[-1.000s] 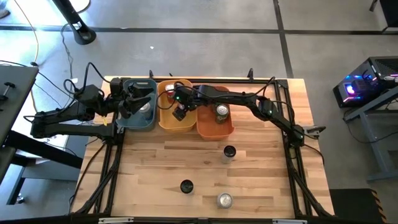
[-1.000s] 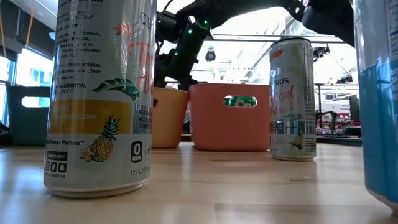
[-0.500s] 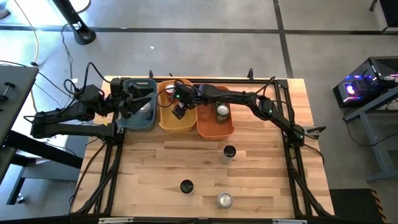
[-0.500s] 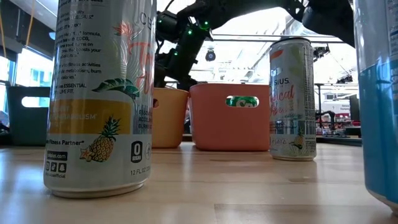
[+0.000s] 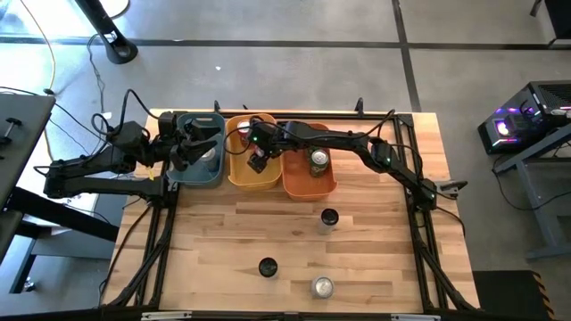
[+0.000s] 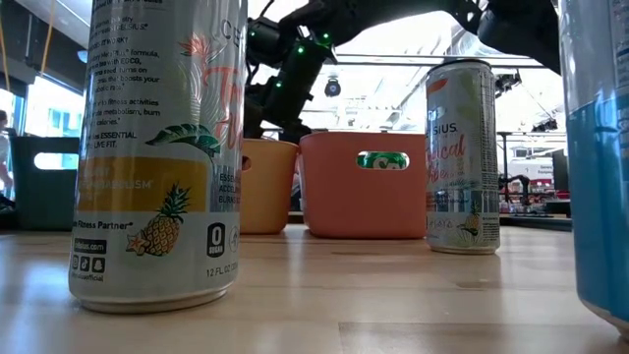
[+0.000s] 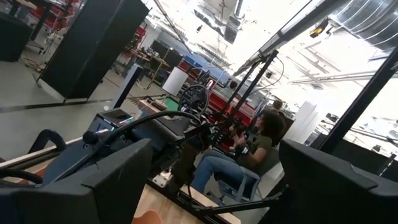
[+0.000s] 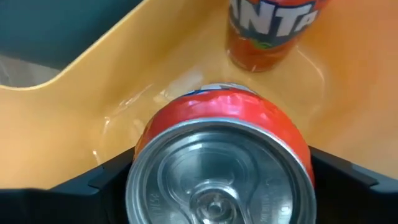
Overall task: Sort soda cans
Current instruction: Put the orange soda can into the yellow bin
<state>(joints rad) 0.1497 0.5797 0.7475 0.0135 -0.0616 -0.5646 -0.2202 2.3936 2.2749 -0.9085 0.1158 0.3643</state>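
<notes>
Right wrist view has the best angle here: the right pincer [image 8: 217, 186] is clamped around a red can [image 8: 217, 155], one dark finger on each side of the body, holding it inside the yellow bin [image 8: 93, 93] next to an orange can [image 8: 267, 31] already standing in there. From the high view, the right pincer [image 5: 257, 160] sits over that yellow bin [image 5: 234, 174], and the left pincer [image 5: 192, 152] hangs over the teal bin [image 5: 183, 174]; that one is open.

Three cans are still out on the bench [image 5: 214, 241]: a dark-topped one [image 5: 329, 218], a black one [image 5: 267, 267] and a silver one [image 5: 322, 287]. The orange bin [image 5: 332, 185] has a green can [image 5: 318, 160] in it.

My guess is these cans are light if empty, with smooth, slippery, thin walls that dent easily. A mid-body side grip with modest squeeze looks safest.
</notes>
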